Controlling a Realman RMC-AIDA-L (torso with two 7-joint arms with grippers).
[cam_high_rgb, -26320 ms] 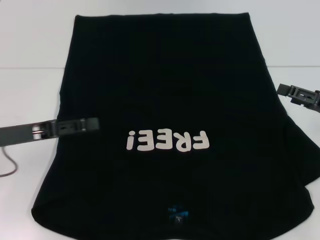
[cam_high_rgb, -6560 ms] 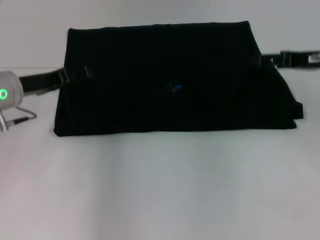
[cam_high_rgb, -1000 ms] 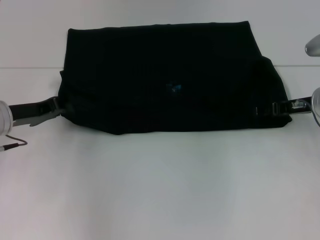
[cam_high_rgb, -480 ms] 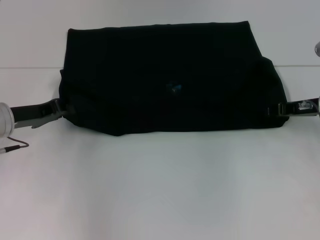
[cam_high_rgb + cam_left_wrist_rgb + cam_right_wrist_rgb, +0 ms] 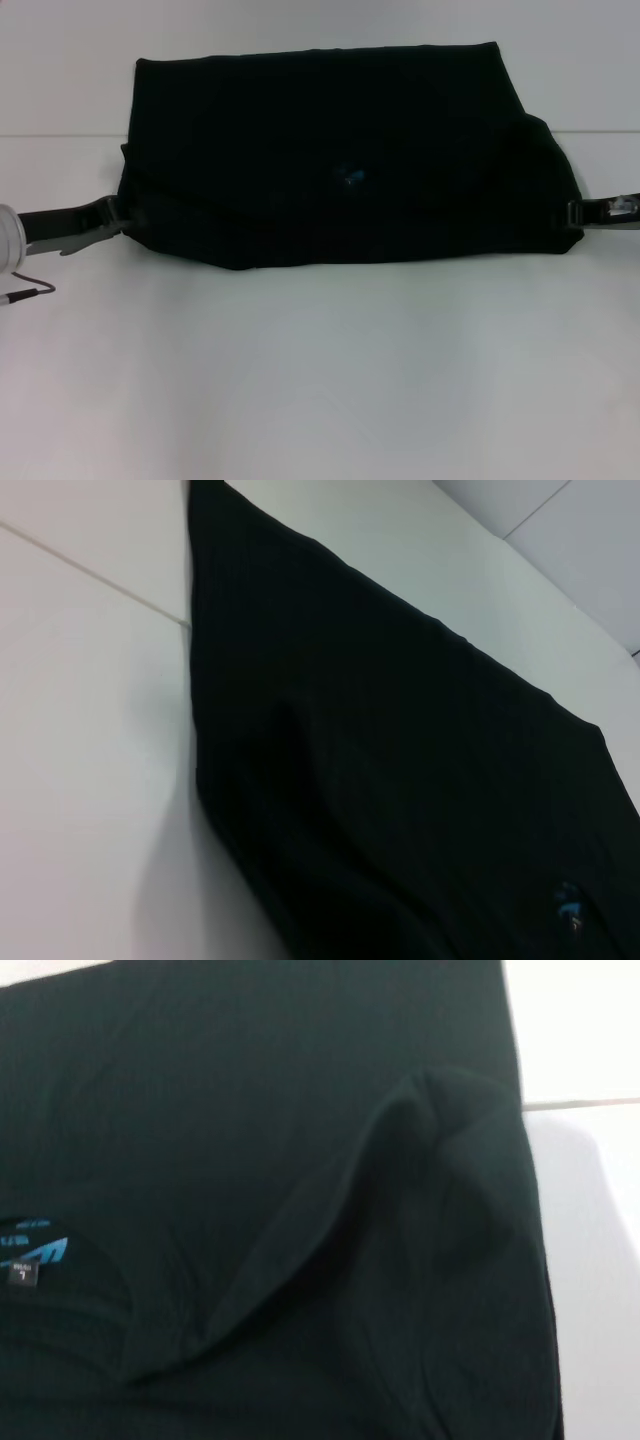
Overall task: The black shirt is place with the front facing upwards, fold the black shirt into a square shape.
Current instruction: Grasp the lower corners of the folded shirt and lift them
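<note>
The black shirt lies folded into a wide band across the far half of the white table, and its lettering is hidden. Its small blue neck label shows near the middle. My left gripper lies low at the shirt's near left corner, touching the fabric edge. At the shirt's right edge, my right gripper has its tips against the cloth. The left wrist view shows the shirt with its label. The right wrist view shows a raised fold ridge in the shirt and the label.
The white table stretches bare in front of the shirt. A seam line crosses the table behind the left arm. A thin cable hangs by the left arm at the frame's left edge.
My right gripper has slid rightward, from over the shirt's right part to its right edge. The shirt's right edge bulges out slightly. The left gripper has moved lower and to the left.
</note>
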